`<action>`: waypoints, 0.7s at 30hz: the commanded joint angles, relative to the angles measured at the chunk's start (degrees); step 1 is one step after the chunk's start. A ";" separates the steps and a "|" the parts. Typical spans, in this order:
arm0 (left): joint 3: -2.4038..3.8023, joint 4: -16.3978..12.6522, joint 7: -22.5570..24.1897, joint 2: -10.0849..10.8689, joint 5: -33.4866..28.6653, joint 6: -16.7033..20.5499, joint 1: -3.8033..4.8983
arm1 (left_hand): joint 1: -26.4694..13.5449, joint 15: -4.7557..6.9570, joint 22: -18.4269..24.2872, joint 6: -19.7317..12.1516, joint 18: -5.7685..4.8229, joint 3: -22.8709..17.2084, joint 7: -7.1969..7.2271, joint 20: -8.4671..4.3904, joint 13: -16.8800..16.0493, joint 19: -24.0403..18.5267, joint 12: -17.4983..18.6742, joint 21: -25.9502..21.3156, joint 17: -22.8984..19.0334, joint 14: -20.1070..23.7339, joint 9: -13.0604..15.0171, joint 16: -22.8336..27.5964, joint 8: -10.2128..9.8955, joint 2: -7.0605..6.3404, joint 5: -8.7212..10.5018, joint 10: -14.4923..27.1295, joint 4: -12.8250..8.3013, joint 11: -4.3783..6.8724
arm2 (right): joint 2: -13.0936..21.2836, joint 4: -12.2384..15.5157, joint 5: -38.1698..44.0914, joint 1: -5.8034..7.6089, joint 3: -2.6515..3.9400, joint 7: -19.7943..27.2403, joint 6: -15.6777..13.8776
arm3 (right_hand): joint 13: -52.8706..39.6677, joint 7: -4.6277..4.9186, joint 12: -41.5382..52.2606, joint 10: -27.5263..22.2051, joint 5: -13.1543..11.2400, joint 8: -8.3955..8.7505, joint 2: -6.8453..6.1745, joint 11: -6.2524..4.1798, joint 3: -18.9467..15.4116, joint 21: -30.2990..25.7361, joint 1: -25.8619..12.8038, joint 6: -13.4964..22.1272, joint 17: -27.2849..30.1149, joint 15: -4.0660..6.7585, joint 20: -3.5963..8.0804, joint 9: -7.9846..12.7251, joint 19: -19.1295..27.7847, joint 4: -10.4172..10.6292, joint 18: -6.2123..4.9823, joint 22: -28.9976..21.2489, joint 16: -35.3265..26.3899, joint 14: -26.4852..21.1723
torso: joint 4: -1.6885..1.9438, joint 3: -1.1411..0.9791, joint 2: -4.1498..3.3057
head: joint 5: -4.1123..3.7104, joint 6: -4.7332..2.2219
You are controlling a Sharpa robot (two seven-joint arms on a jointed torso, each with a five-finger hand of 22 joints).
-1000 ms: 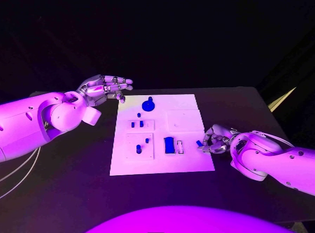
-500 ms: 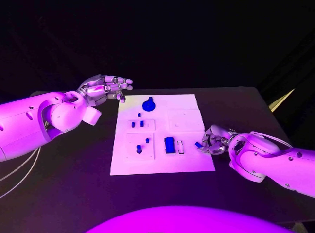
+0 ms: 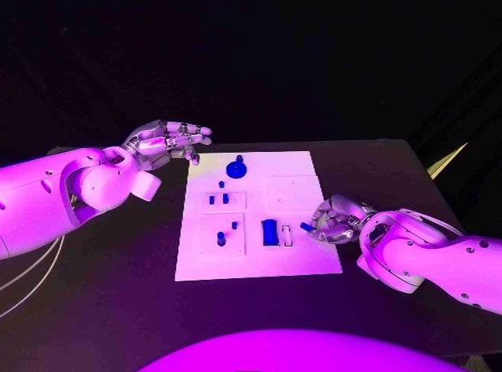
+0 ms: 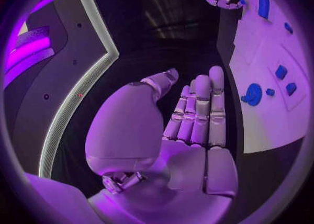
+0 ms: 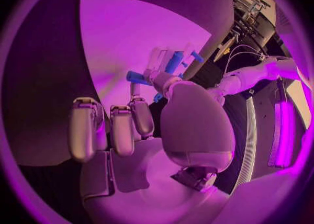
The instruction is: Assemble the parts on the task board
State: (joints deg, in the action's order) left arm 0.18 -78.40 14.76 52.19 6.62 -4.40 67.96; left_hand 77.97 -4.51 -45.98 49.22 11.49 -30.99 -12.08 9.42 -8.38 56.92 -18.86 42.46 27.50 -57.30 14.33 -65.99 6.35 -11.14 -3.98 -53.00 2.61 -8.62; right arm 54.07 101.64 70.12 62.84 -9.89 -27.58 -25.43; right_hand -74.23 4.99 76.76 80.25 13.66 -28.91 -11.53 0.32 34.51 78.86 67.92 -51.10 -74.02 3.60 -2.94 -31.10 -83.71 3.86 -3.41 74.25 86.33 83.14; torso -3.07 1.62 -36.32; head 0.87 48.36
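The silver many-fingered right hand (image 3: 336,219) pinches a small blue peg-like part (image 3: 306,227) just above the near-right area of the flat white task board (image 3: 301,263). The part's long axis points from the hand toward the pale upright slot piece (image 3: 287,235) just beside it; next beyond stands the blue block (image 3: 270,232). The silver left hand (image 3: 165,142) hovers off the board's far-left corner, loosely curled, holding nothing. The right hand is plainly nearer; judged next step: seat the part.

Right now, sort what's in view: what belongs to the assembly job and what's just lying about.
Job:
- task board
- blue parts on it, e.g. round knob, tall block
- small blue part held by right hand
- left hand, holding nothing

Lying about:
- black table
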 commanded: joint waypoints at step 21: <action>0.03 -0.22 0.03 -0.06 -0.04 -0.24 -0.02 | -0.14 0.14 0.65 -0.48 -0.94 1.14 -0.36 0.13 0.62 0.06 -0.68 -1.16 -0.57 0.34 -0.56 0.46 0.82 0.46 0.07 1.30 0.32 -0.16 | -5.16 -2.00 -3.83 -0.11 -0.04 -1.26 1.06 | -4.80 -0.67 -0.36 1.51 3.09 -2.08 1.84 -0.38 6.64 0.18 -9.66 -1.21 -8.12 0.25 0.70 -2.50 -3.28 1.04 1.26 12.27 0.41 5.30 | 0.04 -0.06 -0.09 | 0.22 0.45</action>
State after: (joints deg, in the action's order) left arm 0.18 -78.44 14.75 52.21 6.62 -4.45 67.96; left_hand 77.97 -4.51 -45.97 49.22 11.49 -30.99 -12.08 9.42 -8.37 56.92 -18.86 41.79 27.50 -57.30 14.33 -65.99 6.35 -11.14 -3.98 -53.00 2.61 -8.62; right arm 49.10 99.78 66.19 62.88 -9.92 -28.54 -24.81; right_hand -74.22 4.97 76.76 80.26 14.99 -29.04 -10.25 0.31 37.45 78.86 59.56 -51.12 -74.02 3.60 -2.94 -31.26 -83.71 4.45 -3.41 74.25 86.33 83.15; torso -3.05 1.60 -36.40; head 1.04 48.67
